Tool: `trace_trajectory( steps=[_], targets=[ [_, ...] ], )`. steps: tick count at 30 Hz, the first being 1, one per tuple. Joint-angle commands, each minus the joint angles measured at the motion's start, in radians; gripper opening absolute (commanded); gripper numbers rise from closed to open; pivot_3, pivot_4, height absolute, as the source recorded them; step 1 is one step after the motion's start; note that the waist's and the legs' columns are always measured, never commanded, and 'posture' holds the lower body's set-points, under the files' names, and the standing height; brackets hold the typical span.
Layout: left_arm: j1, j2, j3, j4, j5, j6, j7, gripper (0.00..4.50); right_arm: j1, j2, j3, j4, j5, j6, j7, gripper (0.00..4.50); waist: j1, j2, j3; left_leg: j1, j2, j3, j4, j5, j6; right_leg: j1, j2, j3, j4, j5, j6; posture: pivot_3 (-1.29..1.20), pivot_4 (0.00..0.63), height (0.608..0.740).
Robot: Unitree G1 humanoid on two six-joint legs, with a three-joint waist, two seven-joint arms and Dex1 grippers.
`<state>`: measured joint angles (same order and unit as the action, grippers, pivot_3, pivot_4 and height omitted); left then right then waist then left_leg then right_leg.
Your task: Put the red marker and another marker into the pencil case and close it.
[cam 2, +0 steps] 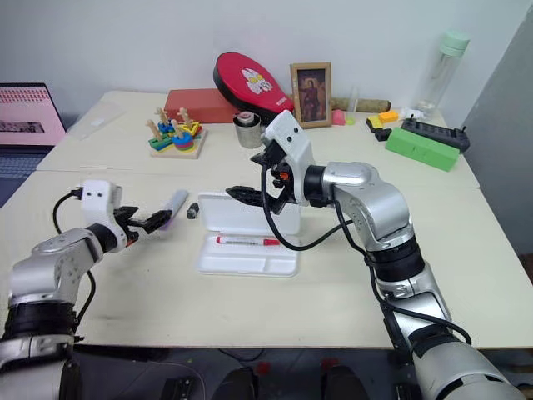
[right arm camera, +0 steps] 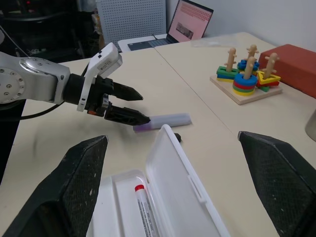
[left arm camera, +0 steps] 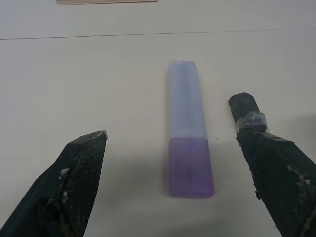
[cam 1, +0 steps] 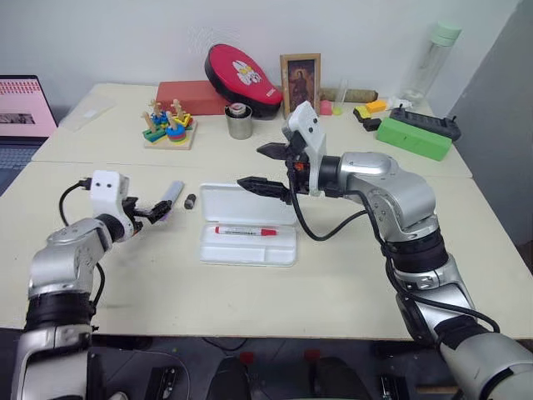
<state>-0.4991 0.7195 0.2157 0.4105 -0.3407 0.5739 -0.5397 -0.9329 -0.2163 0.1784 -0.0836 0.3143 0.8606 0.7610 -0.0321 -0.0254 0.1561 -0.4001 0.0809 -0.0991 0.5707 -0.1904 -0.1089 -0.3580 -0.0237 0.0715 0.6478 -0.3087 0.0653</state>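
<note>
A: Cream tabletop [cam 1: 350, 275], two tables butted together. What sat nearest?

B: White pencil case [cam 1: 248, 243], lid up and open. Red marker [cam 1: 245, 231] lay in its tray, white barrel, red cap; barrel print too small to read.

A: Left gripper [cam 1: 155, 211]?

B: Jaws wide apart, empty, tips either side of the lilac marker [left arm camera: 188, 129], which lay flat on the table left of the case. Stubby, pale barrel, darker purple end. Small black piece [cam 1: 190, 200] beside it, hard to identify.

A: Right gripper [cam 1: 268, 169]?

B: Spread open, holding nothing, raised above the case lid.

A: Farther back?

B: Peg toy [cam 1: 168, 125], metal cup [cam 1: 239, 121], framed picture [cam 1: 300, 82], green box [cam 1: 414, 137]. Laptop [cam 1: 23, 117] was cut off at the edge, screen text unreadable.
</note>
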Motion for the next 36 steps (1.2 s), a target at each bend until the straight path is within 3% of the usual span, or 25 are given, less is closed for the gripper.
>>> trace_trajectory(
  steps=[1,3,7,20,29,36],
  targets=[
    [-0.041,-0.006,-0.044,0.056,0.041,-0.025,-0.042,4.50,-0.032,-0.002,-0.029,-0.074,0.032,0.012,-0.025,4.46,-0.002,-0.001,-0.001,0.000,0.000,0.000,0.000,0.000,0.000,0.000,0.000,0.000,0.000,0.000,0.000,0.00,0.150,0.740],
    [-0.045,-0.013,-0.058,0.080,0.058,-0.026,-0.045,4.50,-0.033,-0.001,-0.037,-0.089,0.042,0.013,-0.037,4.46,-0.003,-0.001,-0.001,0.000,0.000,0.000,-0.001,0.000,0.000,0.000,0.000,0.000,0.000,0.000,0.000,0.00,0.150,0.740],
    [-0.047,-0.022,-0.057,0.112,0.074,-0.043,-0.051,3.92,-0.037,-0.002,-0.046,-0.109,0.061,0.011,-0.051,4.50,-0.001,-0.002,-0.001,0.000,0.000,0.000,-0.001,0.000,0.000,0.000,0.000,0.000,0.000,0.000,0.000,0.00,0.150,0.740],
    [-0.036,-0.035,-0.028,0.121,0.081,-0.081,-0.036,1.25,-0.043,-0.012,-0.031,-0.114,0.093,-0.008,-0.036,4.50,0.001,-0.002,-0.001,0.000,0.000,0.000,0.000,0.000,0.000,0.001,0.000,0.000,0.001,0.000,0.000,0.00,0.150,0.740],
    [-0.030,-0.038,0.038,0.015,0.069,-0.159,0.023,1.19,-0.028,-0.037,-0.027,-0.116,0.091,-0.052,-0.003,4.50,0.000,-0.002,-0.001,0.000,0.000,0.000,0.000,0.000,0.000,0.001,0.000,0.000,0.001,0.000,0.000,0.00,0.150,0.740],
    [-0.012,0.057,0.018,-0.435,-0.123,-0.177,-0.330,1.19,-0.033,-0.126,-0.107,-0.136,0.156,-0.065,0.058,4.50,0.004,-0.003,-0.001,-0.002,0.000,0.000,0.000,0.000,0.000,0.001,-0.001,-0.001,-0.001,0.000,0.000,0.00,0.150,0.740]
  ],
)
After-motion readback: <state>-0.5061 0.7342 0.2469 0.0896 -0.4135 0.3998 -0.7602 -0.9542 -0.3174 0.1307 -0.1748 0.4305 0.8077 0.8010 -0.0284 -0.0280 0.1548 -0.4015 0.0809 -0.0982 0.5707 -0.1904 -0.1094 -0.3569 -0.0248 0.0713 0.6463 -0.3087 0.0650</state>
